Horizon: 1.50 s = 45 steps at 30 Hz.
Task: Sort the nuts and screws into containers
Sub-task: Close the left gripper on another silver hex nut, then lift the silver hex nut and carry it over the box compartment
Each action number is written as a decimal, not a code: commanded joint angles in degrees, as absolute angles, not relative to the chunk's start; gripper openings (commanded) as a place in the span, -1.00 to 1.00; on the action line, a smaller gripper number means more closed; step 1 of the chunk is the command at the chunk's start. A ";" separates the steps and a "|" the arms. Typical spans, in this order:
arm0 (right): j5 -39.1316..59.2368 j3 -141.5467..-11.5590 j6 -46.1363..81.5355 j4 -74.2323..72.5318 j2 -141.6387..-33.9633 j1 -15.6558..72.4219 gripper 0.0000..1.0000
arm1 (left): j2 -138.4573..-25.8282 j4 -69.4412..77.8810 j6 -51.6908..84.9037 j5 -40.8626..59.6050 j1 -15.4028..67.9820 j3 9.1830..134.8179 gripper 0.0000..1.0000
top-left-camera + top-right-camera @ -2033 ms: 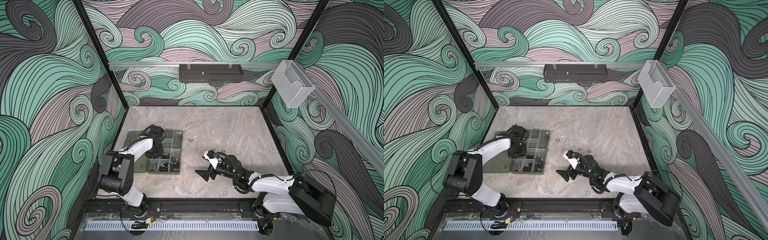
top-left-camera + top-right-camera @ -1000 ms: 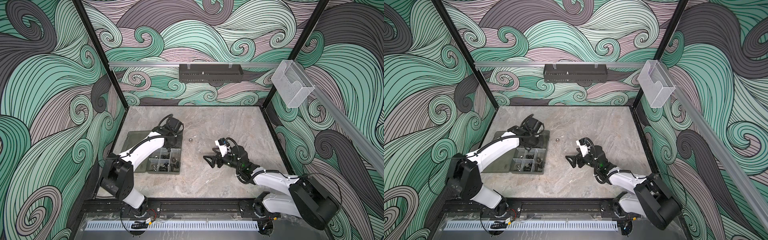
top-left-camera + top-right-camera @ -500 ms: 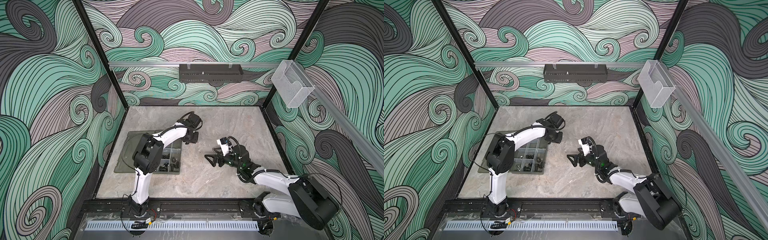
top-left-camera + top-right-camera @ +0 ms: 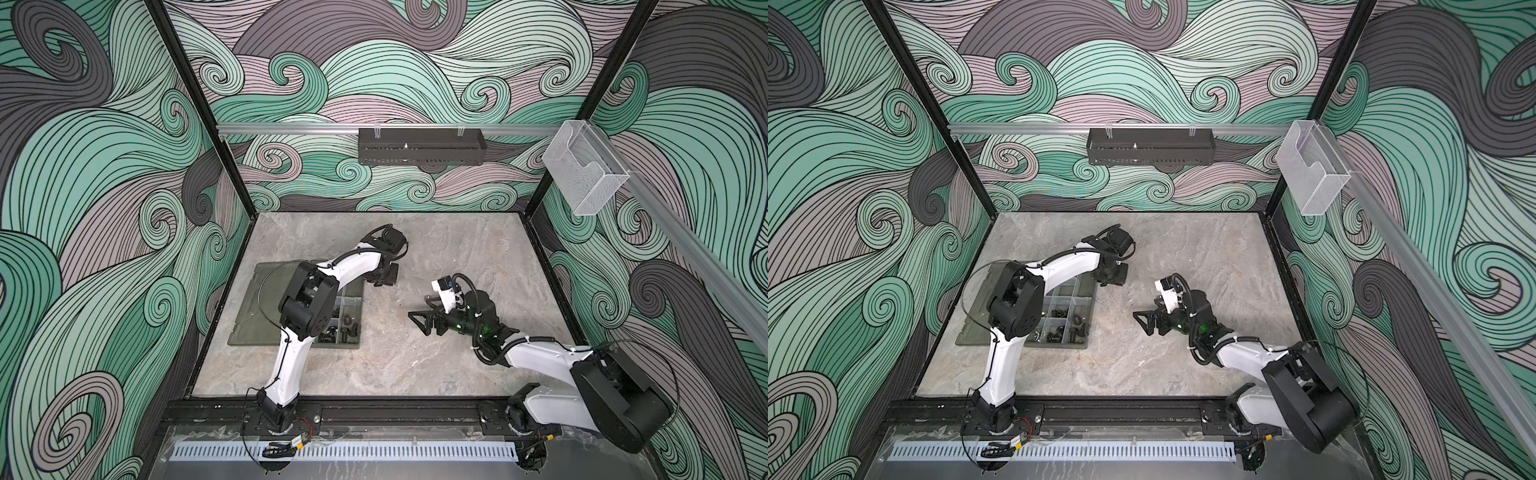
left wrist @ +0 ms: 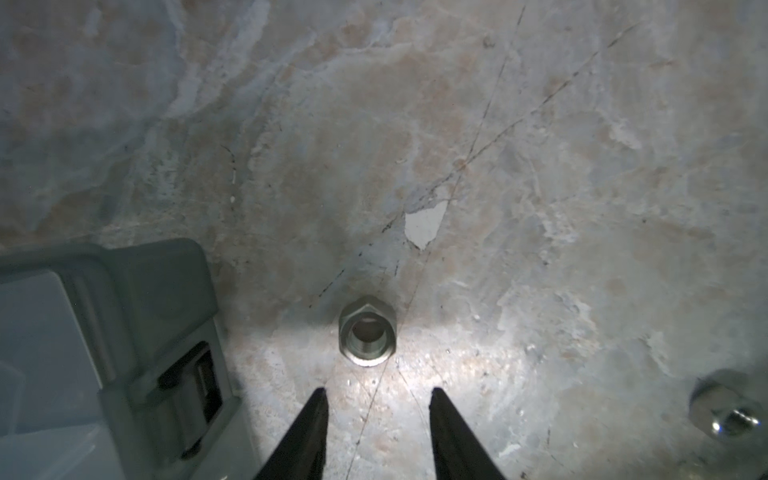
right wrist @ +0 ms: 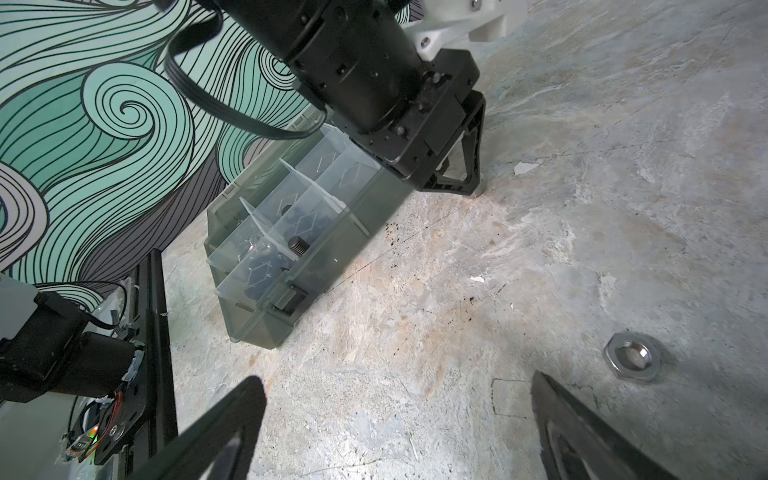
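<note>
No readable text

No lettering, number, label or brand mark can be made out in any view. The box, the nut on the desk and the black wall tray are all seen unmarked.

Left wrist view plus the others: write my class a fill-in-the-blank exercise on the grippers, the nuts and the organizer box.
1. The left gripper has its jaws ___, nothing between them.
2. The silver nut just ahead of it lies on the ___, outside the organizer box.
3. That box's ___ is swung open, flat beside the compartments.
4. The right gripper holds ___.
Missing words: open; table; lid; nothing.
</note>
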State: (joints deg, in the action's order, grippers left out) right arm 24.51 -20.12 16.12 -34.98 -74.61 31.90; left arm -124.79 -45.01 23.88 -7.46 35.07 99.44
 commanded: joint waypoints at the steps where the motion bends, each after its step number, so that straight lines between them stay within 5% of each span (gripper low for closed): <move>1: 25.51 -20.37 15.80 -36.91 -75.23 31.73 0.99 | -126.35 -46.82 23.57 -8.26 34.46 101.93 -0.12; 31: 26.02 -21.27 15.38 -35.56 -75.85 31.73 0.99 | -132.98 -47.63 24.54 -5.35 33.22 106.49 -0.26; 45: 26.96 -21.68 15.47 -35.33 -76.65 31.73 0.99 | -126.56 -46.26 24.08 -4.23 33.31 102.91 -0.55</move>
State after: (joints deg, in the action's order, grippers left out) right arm 25.93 -20.58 16.10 -34.98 -76.20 31.90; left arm -130.76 -45.39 24.51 -5.58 33.45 104.38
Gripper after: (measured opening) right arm 0.993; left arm 0.251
